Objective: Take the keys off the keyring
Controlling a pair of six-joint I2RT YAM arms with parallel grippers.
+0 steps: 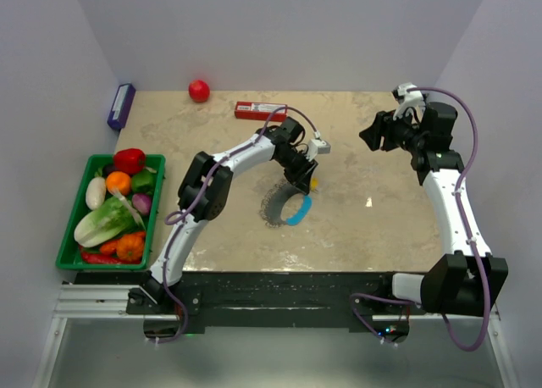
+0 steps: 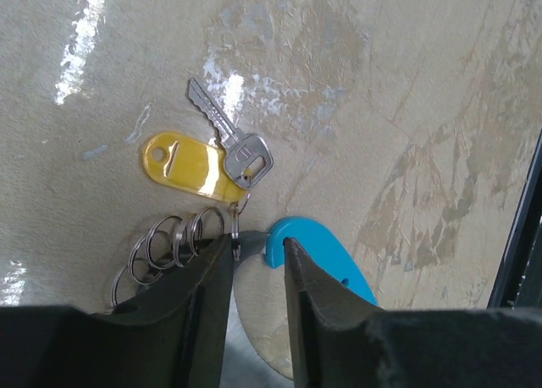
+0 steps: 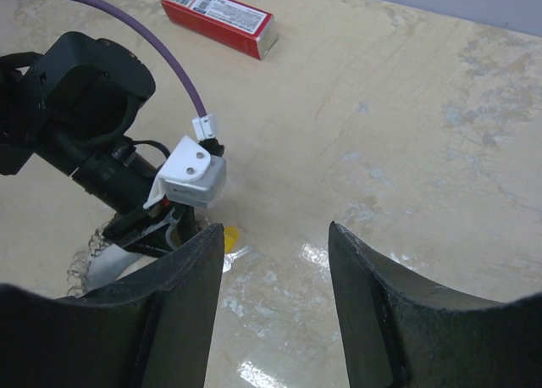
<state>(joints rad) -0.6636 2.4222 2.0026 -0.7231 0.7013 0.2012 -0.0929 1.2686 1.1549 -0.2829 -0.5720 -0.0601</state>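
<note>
The keyring (image 1: 288,212) is a grey loop with a light-blue curved segment (image 2: 318,251) and several small split rings (image 2: 165,244), lying mid-table. One silver key (image 2: 230,138) with a yellow tag (image 2: 185,165) hangs from it by a small ring, flat on the table. The tag also shows in the right wrist view (image 3: 229,236). My left gripper (image 2: 257,242) points down over the loop, its jaws slightly apart astride the grey band beside the small ring; in the top view it (image 1: 305,183) covers the key. My right gripper (image 1: 373,136) is open and empty, raised at the back right.
A red box (image 1: 260,110) lies at the back centre, a red ball (image 1: 199,90) at the back left. A purple box (image 1: 120,106) leans on the left wall. A green basket (image 1: 71,232) of vegetables stands at the left edge.
</note>
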